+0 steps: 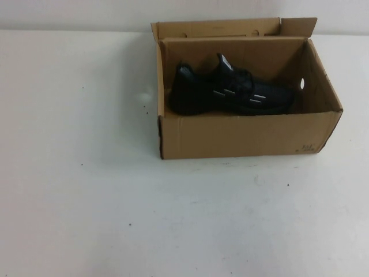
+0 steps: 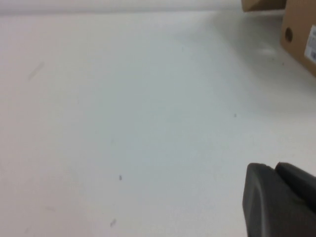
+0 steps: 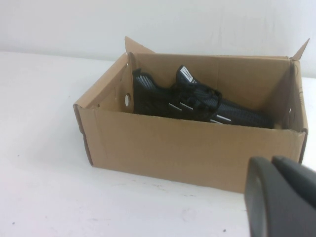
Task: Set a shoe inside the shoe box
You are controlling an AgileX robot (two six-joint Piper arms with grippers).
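Note:
The black knit shoe (image 1: 230, 92) lies inside the open brown shoe box (image 1: 242, 135) at the back middle of the table, toe toward the right end with the round hole (image 1: 301, 83). The right wrist view shows the shoe (image 3: 197, 101) in the box (image 3: 187, 148) too. My right gripper (image 3: 273, 165) is shut and empty, in front of the box and apart from it. My left gripper (image 2: 274, 170) is shut and empty over bare table, left of the box, whose end (image 2: 299, 32) shows in the left wrist view. Neither gripper shows in the high view.
The box's flaps (image 1: 230, 27) stand up at its far side. The white table (image 1: 115, 202) spreads wide in front of and to the left of the box. A pale wall runs behind the table.

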